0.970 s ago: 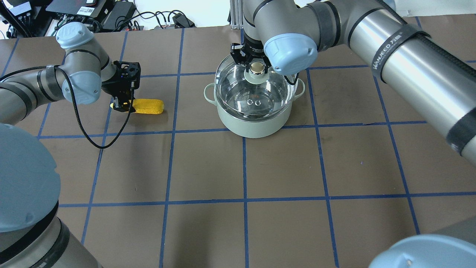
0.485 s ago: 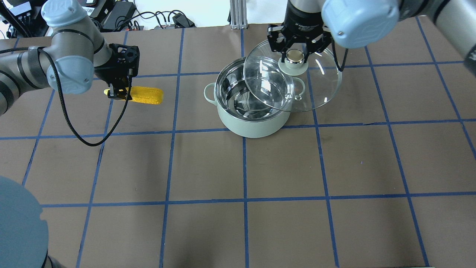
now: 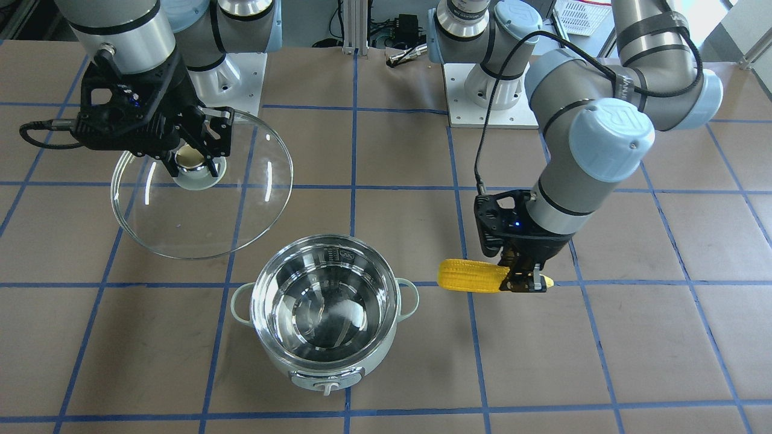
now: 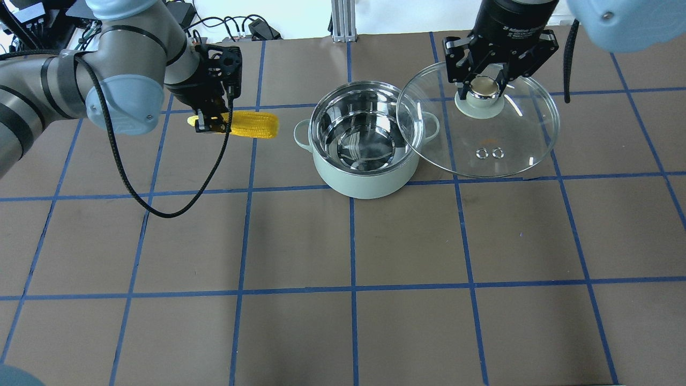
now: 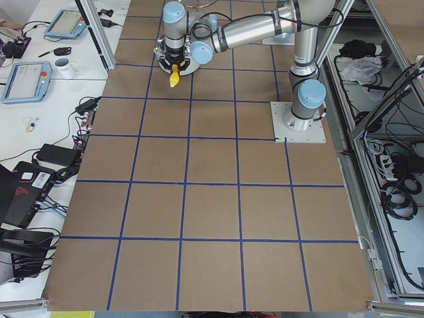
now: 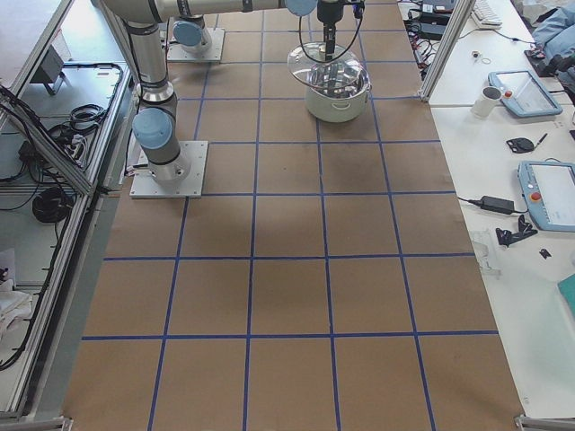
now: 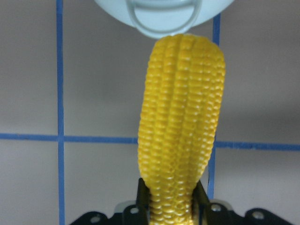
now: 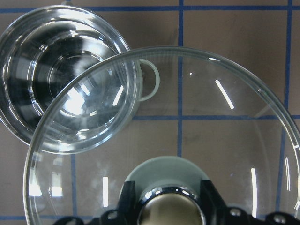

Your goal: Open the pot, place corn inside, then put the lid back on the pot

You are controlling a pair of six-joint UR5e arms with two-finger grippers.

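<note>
**Pot open; corn and lid both gripped**

Pot point(image 4: 370, 182) sat on the worktop point(image 4: 300, 241), mint-grey with a shiny steel bowl and no lid on it. Corn point(image 4: 254, 124), bright yellow, lay level, near the pot's handle, with the left jaws clenched on its narrow end. Lid point(image 4: 514, 134), clear glass, was held off to the pot's right, with the right jaws clamped on its knob point(image 4: 484, 86).

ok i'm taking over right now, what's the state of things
The left hand is shut on the corn at its thin end, with the cob level and its tip pointing at the pot.
The right hand is shut on the lid by its knob, holding it beside the pot on the robot's right.
Done: pot open and empty.
Left: corn into the pot, lid back on.
</note>
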